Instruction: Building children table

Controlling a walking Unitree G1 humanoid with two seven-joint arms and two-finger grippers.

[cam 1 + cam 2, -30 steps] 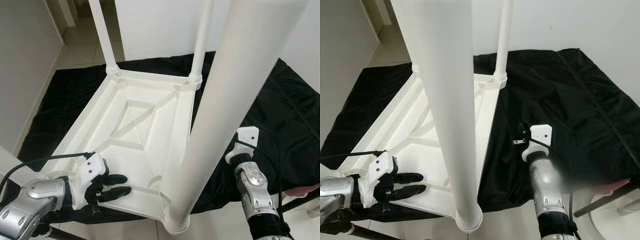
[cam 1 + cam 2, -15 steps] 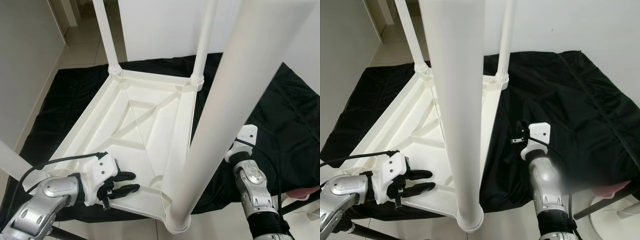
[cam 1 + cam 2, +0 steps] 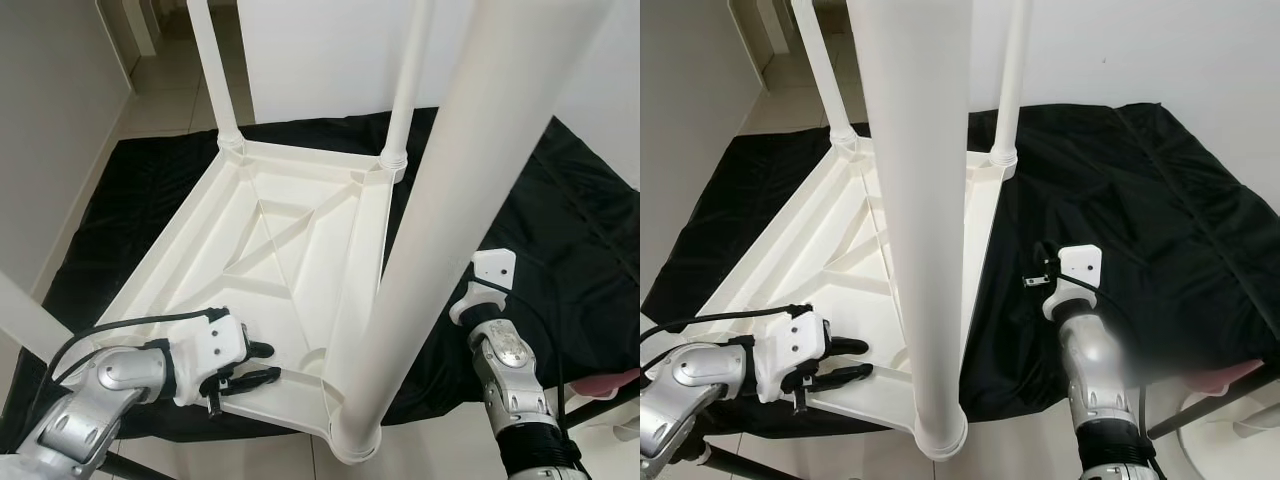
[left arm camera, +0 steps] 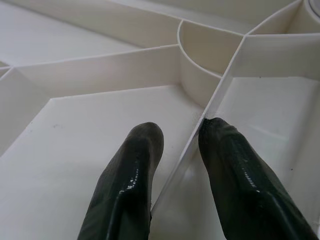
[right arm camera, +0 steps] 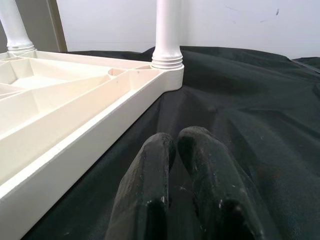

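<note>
Fingers (image 4: 127,180) of the left gripper (image 3: 245,365) straddled a thin upright rib (image 4: 200,145) on the underside of the table, one black finger on each side, open around it. Fingers (image 5: 150,200) of the right gripper (image 5: 172,145) pressed together with nothing between, hovering just above the cloth. Lay spread over the tiled floor (image 3: 165,100): a large black cloth (image 3: 1160,200), wrinkled, reaching close to the white wall (image 3: 1140,50). Rested upside down on that cloth: the white plastic children's table (image 3: 290,240), ribbed underside up, with diagonal braces crossing its middle. Stood upright from its corners: white legs, the near leg (image 3: 440,250) looming large right before the camera, seated in the near corner socket, two far legs (image 3: 215,70) seated in the far corners, another leg edge showing low at the robot's left. Straddled the rib near the table's near edge, beside a curved socket wall (image 4: 192,70), with the silver left arm (image 3: 90,400) coming in from the robot's left. Kept to the table's right side, well apart from the rim: the right arm (image 3: 1095,370), above bare cloth.
</note>
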